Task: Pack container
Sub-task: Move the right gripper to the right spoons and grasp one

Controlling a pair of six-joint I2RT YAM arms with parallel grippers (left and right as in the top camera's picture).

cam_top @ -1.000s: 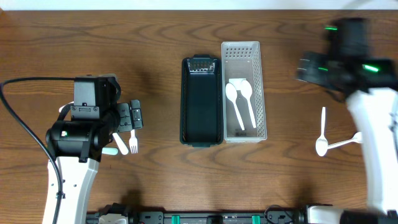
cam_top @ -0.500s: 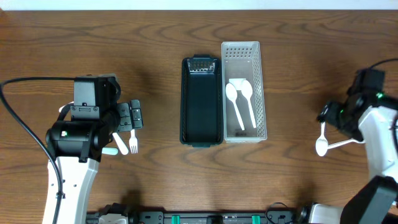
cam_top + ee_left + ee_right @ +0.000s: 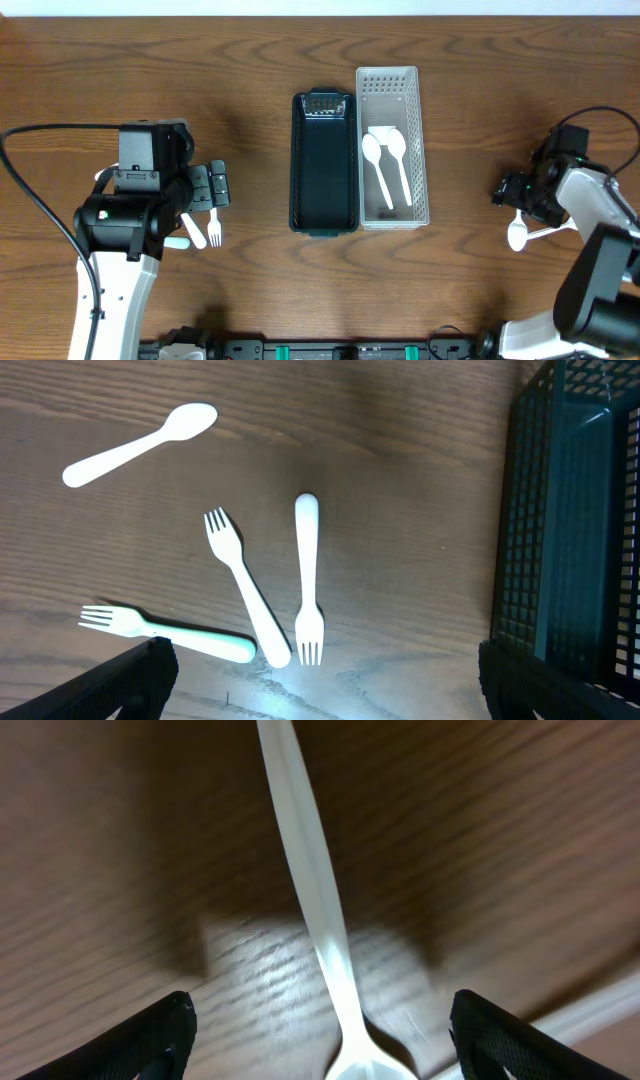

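Black container at table ctr, touching white basket holding 2 spoons. L gripper fingers apart above 3 forks, 1 loose spoon. R gripper fingers apart, straddling spoon handle; 2 right-side spoons.

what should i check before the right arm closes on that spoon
1. Right gripper open: ok, fingers wide apart.
2. Spoon between the fingers: ok, its handle runs down the middle in the wrist view.
3. Gripper low enough to pinch: cannot tell.
4. Second spoon clear of the grasp: cannot tell; overhead, its handle meets the first spoon's bowl.
5. White basket has room: ok, only two spoons lie in it.
6. Left gripper out of the way: ok, open above the forks, left of the baskets.
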